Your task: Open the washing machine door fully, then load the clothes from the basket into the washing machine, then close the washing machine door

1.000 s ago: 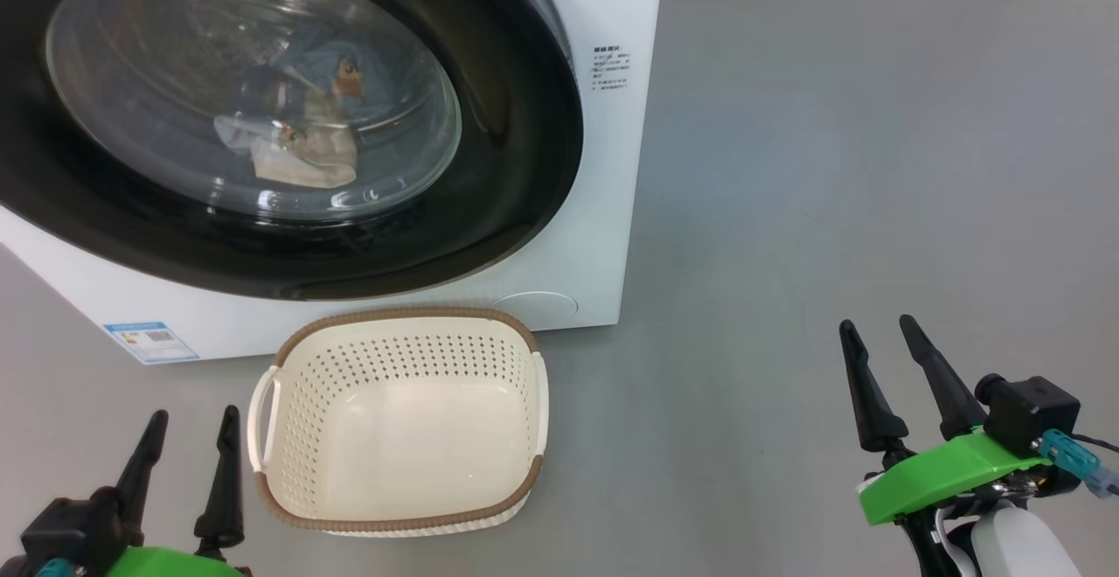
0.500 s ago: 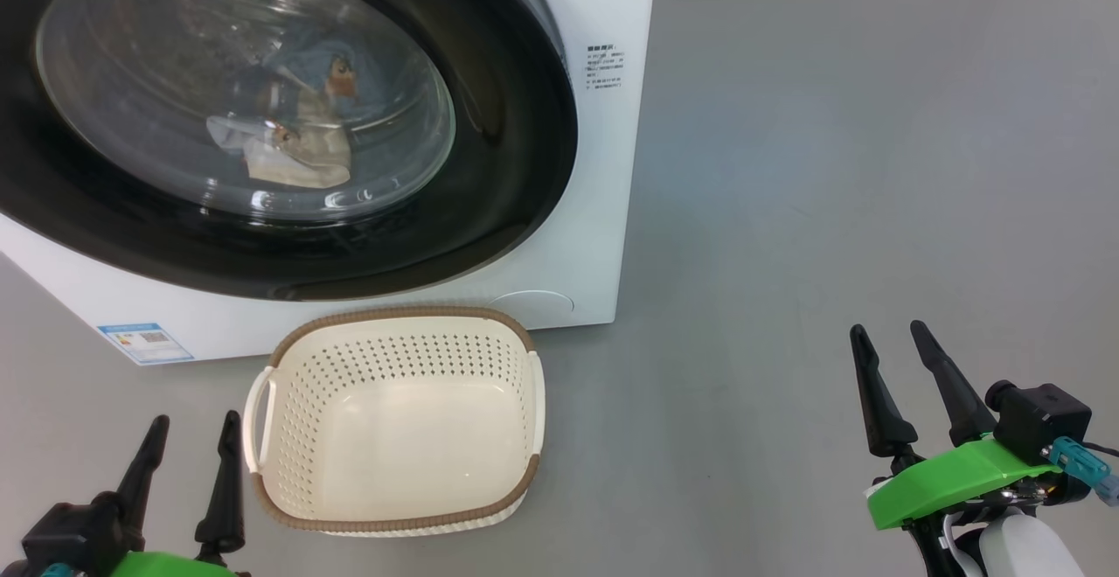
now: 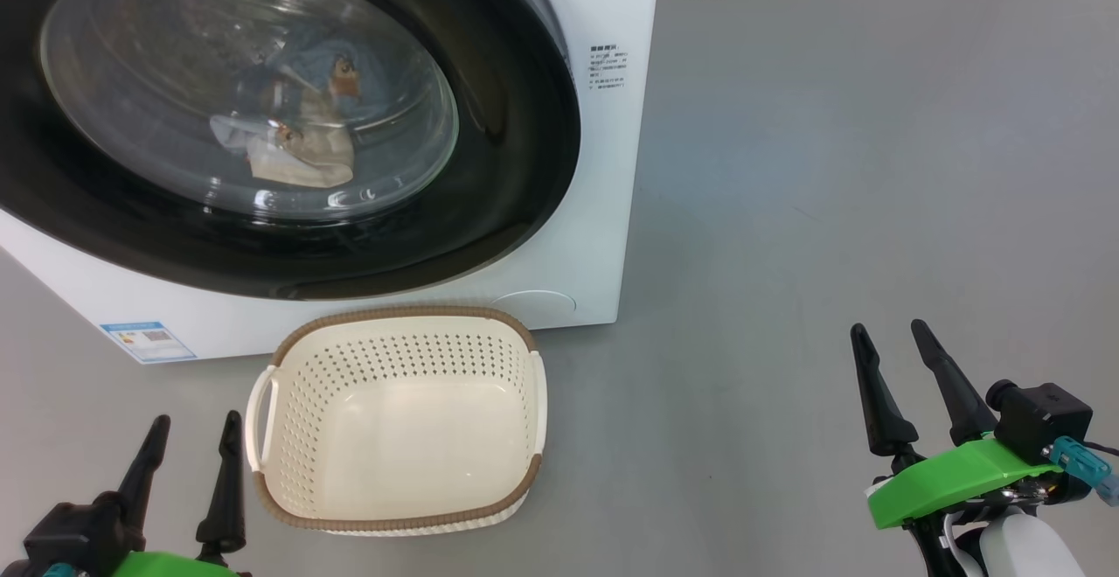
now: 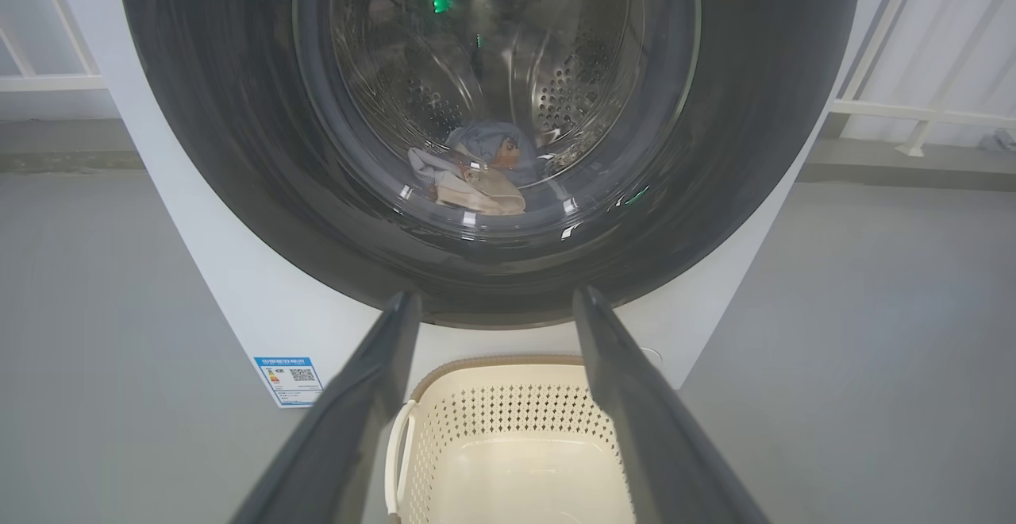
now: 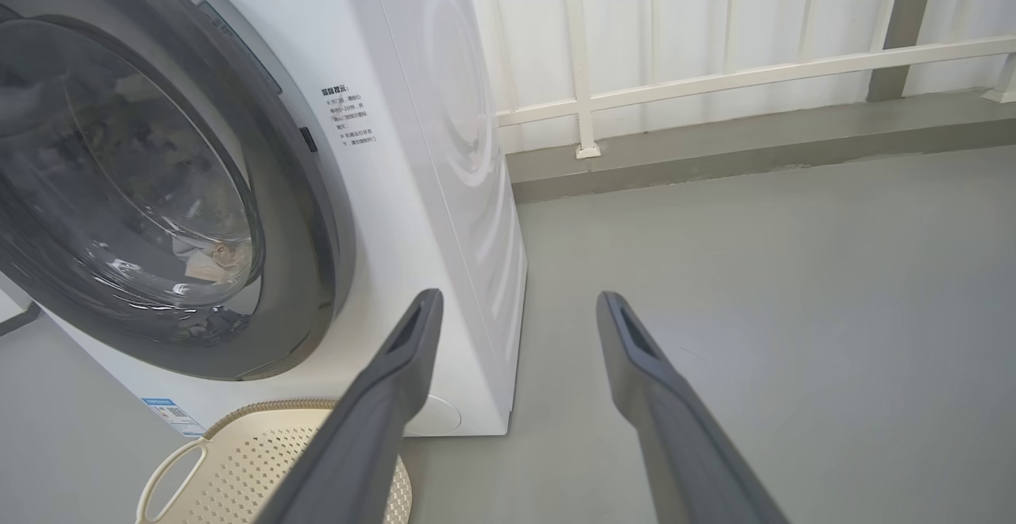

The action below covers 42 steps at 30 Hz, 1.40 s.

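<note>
The washing machine point(image 3: 603, 210) stands on the grey floor point(image 3: 874, 122), a white box taking up the upper left of the head view. It sits where it did a second ago, apart from a slight drift of the whole picture. The washing machine door point(image 3: 516, 149) is shut flat against the front, its black rim ringing the glass bowl. The basket point(image 3: 393, 358) sits on the floor just in front of the machine, below the door, with its bare cream bottom showing; it has not moved. The clothes point(image 3: 297, 140) lie inside the drum behind the glass, light blue fabric over a beige piece, in the same heap as before. The left gripper point(image 3: 197, 420) hangs low beside the basket's left handle, its fingers spread and nothing between them. The right gripper point(image 3: 886, 326) is well off to the right over bare floor, likewise spread and unladen, and has edged slightly rightward. A small blue sticker point(image 3: 147, 341) marks the machine's lower left corner.
</note>
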{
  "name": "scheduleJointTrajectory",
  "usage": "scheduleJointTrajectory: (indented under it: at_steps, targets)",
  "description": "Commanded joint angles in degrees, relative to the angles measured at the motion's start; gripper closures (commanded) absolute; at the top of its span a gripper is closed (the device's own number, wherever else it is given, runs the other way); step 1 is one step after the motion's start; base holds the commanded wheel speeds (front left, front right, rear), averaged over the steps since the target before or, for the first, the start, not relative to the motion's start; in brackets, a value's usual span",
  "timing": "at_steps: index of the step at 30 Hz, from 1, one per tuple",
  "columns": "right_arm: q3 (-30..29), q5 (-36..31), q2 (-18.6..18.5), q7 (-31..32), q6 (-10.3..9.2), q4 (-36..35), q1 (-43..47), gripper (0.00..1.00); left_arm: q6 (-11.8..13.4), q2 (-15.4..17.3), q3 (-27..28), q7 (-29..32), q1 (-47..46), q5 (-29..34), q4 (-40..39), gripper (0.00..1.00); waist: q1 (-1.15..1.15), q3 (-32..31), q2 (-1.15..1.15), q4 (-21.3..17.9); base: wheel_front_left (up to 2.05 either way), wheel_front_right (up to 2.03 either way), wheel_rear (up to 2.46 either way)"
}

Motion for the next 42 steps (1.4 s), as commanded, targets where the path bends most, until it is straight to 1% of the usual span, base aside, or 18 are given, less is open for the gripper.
scheduleJointTrajectory:
  at_steps: [1,15,16,18,24,27,30,32,36,42]
  targets:
    - [1.21,-0.23,-0.24,-0.28,-0.13,-1.53,0.34,0.00,-0.08,1.20,2.19,-0.37,-1.02,0.62,-1.35,0.00,0.00,0.02,0.00,0.02,0.00,0.00,0.00]
    - [1.38,-0.27,-0.18,-0.28,-0.13,-1.60,0.47,0.00,-0.08,1.21,2.07,-0.37,-0.82,0.53,-1.07,0.00,0.00,-0.19,0.00,-0.07,0.00,0.00,0.00]
    - [0.06,-0.06,0.02,0.00,0.00,-0.02,0.02,1.00,0.00,-0.04,-0.04,0.00,0.00,0.38,0.04,1.00,0.00,-0.19,0.00,-0.07,0.00,0.00,0.00]
    - [0.10,0.04,0.26,0.06,0.00,1.06,0.10,1.00,0.01,-0.60,-0.28,0.05,0.11,0.28,0.96,1.00,0.00,-0.20,0.00,-0.07,0.00,0.00,0.00]
    - [0.20,-0.03,1.70,0.08,0.00,5.78,2.61,1.00,0.01,-4.17,-1.71,0.10,1.15,0.34,4.97,1.00,0.00,-0.20,0.00,-0.07,0.00,0.00,0.00]
    - [0.06,1.76,1.77,0.59,0.00,5.45,2.69,1.00,0.03,-4.24,-1.54,0.55,1.10,-1.48,4.75,1.00,0.02,-0.33,0.00,-0.02,0.00,0.00,0.00]
    - [-0.07,3.54,1.83,1.08,-0.01,5.22,2.78,1.00,0.06,-4.31,-1.38,1.00,1.02,-3.29,4.66,1.00,0.10,-0.61,0.00,0.05,0.00,0.00,0.00]
    - [-0.12,4.14,1.85,1.25,-0.01,5.15,2.80,1.00,0.07,-4.33,-1.32,1.15,0.98,-3.89,4.64,1.00,0.10,-0.68,0.00,0.07,0.00,0.00,0.00]
    - [-0.29,6.49,1.92,1.91,-0.01,4.96,2.80,1.00,0.11,-4.43,-1.10,1.75,0.75,-6.28,4.64,1.00,0.01,-0.81,0.00,0.14,0.00,0.00,0.00]
    - [-0.62,10.62,2.05,3.08,-0.02,4.54,2.79,1.00,0.10,-4.60,-0.70,2.83,0.34,-10.47,4.65,1.00,0.00,-1.15,0.00,0.28,0.00,0.00,0.00]
